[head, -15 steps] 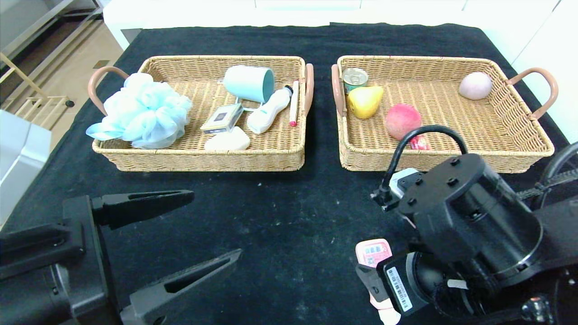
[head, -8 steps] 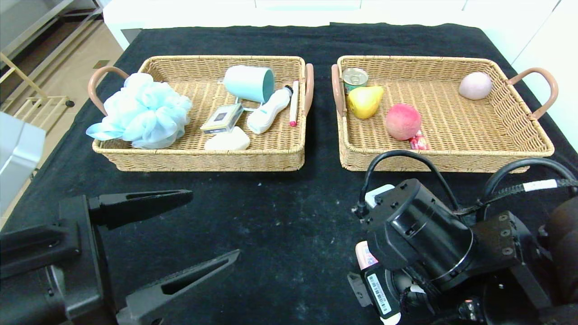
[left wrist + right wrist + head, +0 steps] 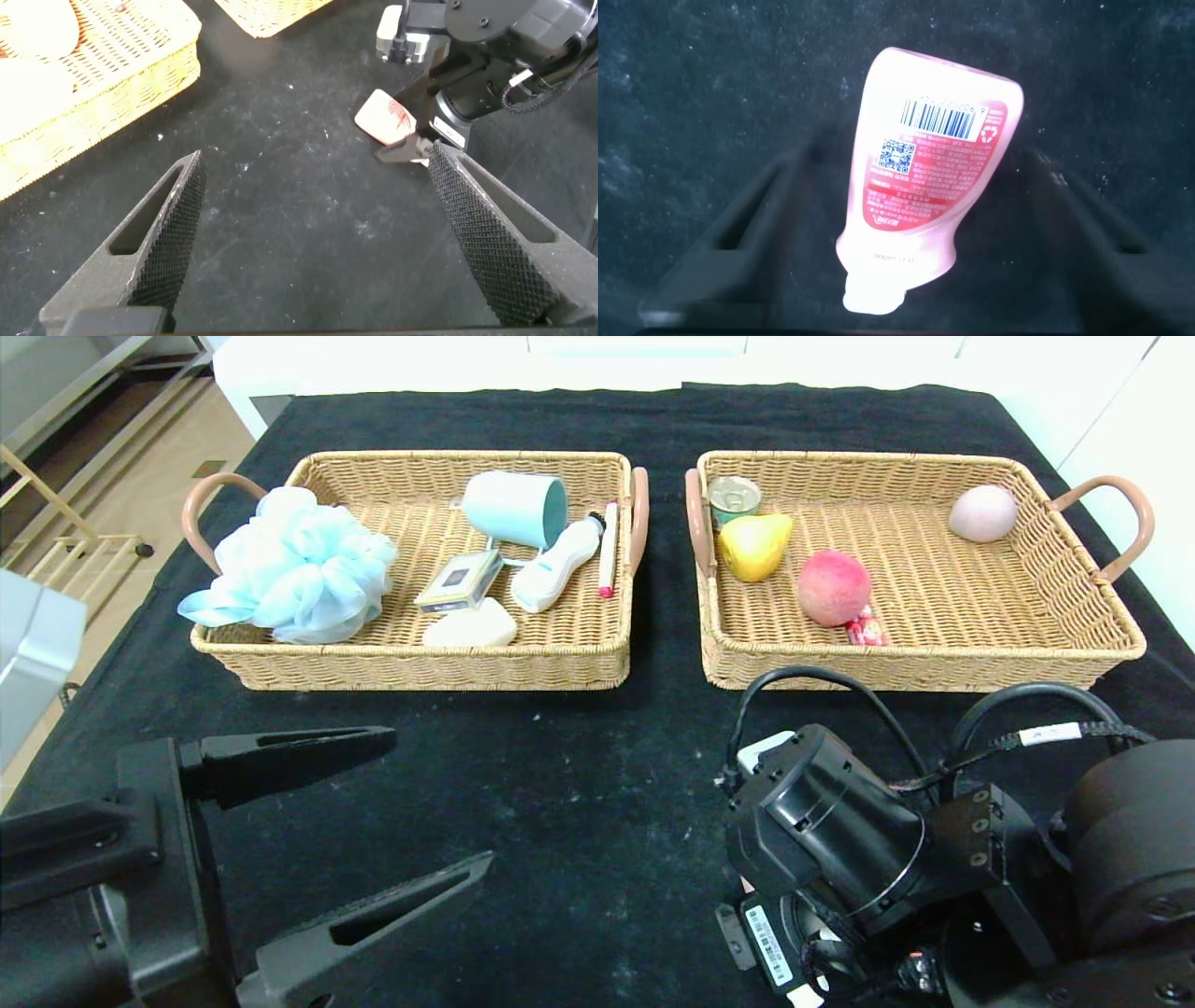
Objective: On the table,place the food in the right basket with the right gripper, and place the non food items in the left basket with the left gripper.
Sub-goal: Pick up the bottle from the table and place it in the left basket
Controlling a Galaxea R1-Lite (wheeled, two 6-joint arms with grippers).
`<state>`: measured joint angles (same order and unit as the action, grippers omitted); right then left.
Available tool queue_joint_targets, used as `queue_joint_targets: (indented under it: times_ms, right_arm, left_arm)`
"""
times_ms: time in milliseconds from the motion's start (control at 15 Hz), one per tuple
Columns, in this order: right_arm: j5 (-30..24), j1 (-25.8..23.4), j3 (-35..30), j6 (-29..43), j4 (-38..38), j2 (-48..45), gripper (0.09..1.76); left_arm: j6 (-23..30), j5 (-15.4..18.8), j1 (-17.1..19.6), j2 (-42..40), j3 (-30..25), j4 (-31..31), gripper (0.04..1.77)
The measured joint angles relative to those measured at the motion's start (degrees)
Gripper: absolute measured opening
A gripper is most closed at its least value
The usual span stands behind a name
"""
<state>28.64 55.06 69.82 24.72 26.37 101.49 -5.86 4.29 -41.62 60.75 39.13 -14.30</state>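
A pink squeeze pouch (image 3: 924,177) with a white cap lies flat on the black table. My right gripper (image 3: 924,201) is low over it and open, one finger on each side of the pouch and not touching it. In the head view my right arm (image 3: 840,840) covers the pouch. The left wrist view shows the pouch (image 3: 383,117) under the right arm. My left gripper (image 3: 441,801) is open and empty at the near left, above bare cloth (image 3: 316,159).
The left basket (image 3: 420,663) holds a blue loofah (image 3: 289,565), teal cup (image 3: 518,509), white bottle (image 3: 555,565), soap (image 3: 467,625) and a small box (image 3: 457,581). The right basket (image 3: 915,667) holds a can (image 3: 733,499), yellow pear (image 3: 754,546), peach (image 3: 831,586) and pale ball (image 3: 982,513).
My right arm has dropped and swung over the pink pouch, which now is hidden in the head view. The left arm has barely moved.
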Motion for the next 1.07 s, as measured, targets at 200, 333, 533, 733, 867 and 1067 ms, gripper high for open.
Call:
queue_joint_targets:
  times_ms: [200,333,533,733,867,1067]
  right_arm:
    - [0.0,0.0,0.0,0.0,0.0,0.4,1.08]
    - [-0.1,-0.2,0.0,0.1,0.0,0.7,0.92]
    - [0.0,-0.3,0.0,0.1,0.0,0.8,0.86]
    - [0.0,-0.3,-0.1,0.1,-0.1,0.9,0.86]
    - [-0.1,-0.3,-0.1,0.0,-0.1,1.0,0.86]
    - [0.0,0.0,0.0,-0.1,0.0,0.8,0.86]
  left_arm:
    - [0.0,-0.1,0.0,0.0,0.0,0.0,1.72]
    - [-0.1,0.0,0.0,-0.1,0.0,0.0,1.72]
    - [-0.1,0.0,0.0,-0.3,0.0,0.0,1.72]
    - [-0.1,0.0,0.0,-0.3,0.0,0.0,1.72]
    - [-0.1,0.0,0.0,-0.3,0.0,0.0,1.72]
    - [-0.1,0.0,0.0,-0.3,0.0,0.0,1.72]
